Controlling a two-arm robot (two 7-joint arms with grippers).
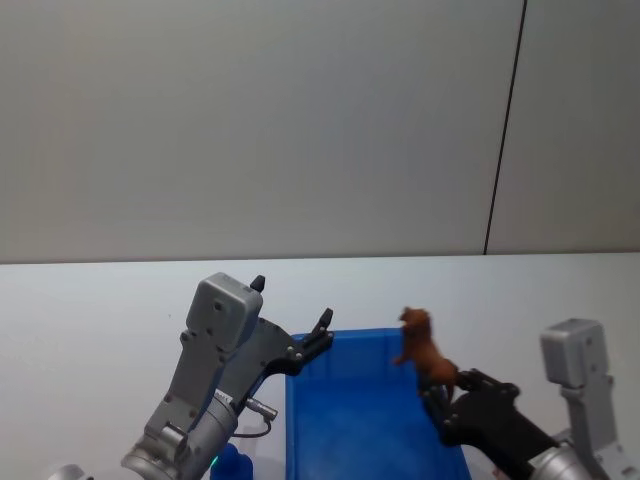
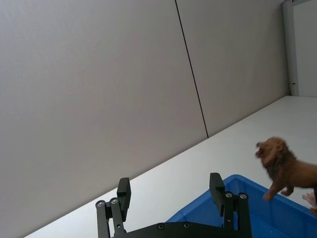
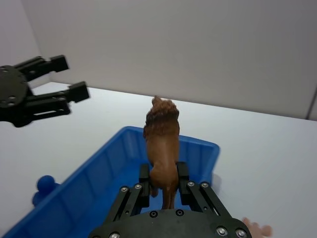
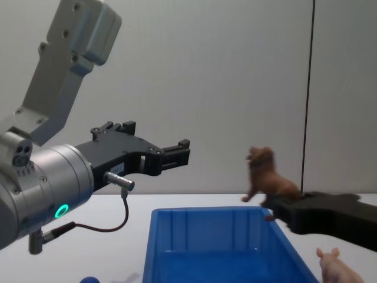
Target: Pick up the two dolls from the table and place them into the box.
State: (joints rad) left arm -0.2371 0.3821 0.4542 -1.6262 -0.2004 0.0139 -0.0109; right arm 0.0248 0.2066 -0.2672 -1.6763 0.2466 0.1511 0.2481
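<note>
My right tool (image 3: 162,174) pinches the brown doll (image 3: 161,134) by its hindquarters, above the right rim of the box (image 4: 206,211). My left tool (image 2: 170,191) hangs spread and empty over the box's far left corner. The pink pig doll (image 4: 336,265) is on the table (image 1: 100,300), right of the box.

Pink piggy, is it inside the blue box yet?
No, the pink pig stands outside the blue box, just past its right rim in the chest view.

A plain pale grey wall (image 1: 250,120) stands behind. A thin dark vertical seam (image 1: 505,130) splits it into two panels.
</note>
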